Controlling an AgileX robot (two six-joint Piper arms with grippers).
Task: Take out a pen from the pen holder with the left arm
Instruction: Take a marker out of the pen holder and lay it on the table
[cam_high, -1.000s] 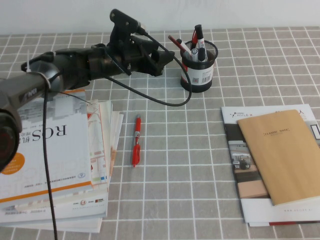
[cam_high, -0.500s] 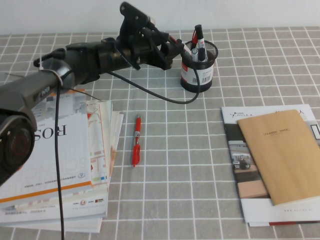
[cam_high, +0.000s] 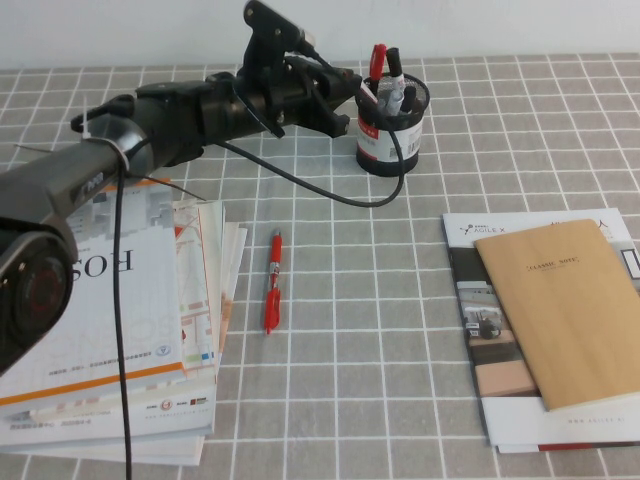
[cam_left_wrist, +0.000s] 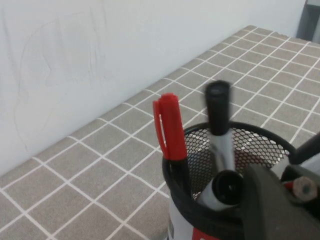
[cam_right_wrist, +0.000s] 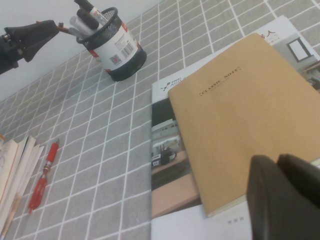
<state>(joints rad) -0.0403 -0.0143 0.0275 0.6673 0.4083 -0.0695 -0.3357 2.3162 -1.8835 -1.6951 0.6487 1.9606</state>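
The black mesh pen holder (cam_high: 388, 140) stands at the back of the table and holds a red-capped pen (cam_high: 377, 58), black-capped markers and a thin red pencil. My left gripper (cam_high: 352, 95) reaches in from the left to its rim. In the left wrist view the pencil's cut end (cam_left_wrist: 303, 186) sits between the dark fingers (cam_left_wrist: 270, 205), beside the red-capped pen (cam_left_wrist: 170, 127) and a black marker (cam_left_wrist: 218, 107). From the right wrist view the left gripper (cam_right_wrist: 50, 27) pinches the pencil leading into the holder (cam_right_wrist: 116, 47). My right gripper (cam_right_wrist: 277, 162) hangs shut in front of the tan notebook (cam_right_wrist: 240, 110).
A loose red pen (cam_high: 271, 283) lies on the tiles right of the book stack (cam_high: 100, 320). The tan notebook (cam_high: 565, 310) rests on a magazine (cam_high: 465, 290) at the right. The left arm's black cable (cam_high: 330, 195) loops down in front of the holder.
The left gripper moved right to the holder's rim and closed on the pencil. The holder shifted slightly left and its pens changed their lean.
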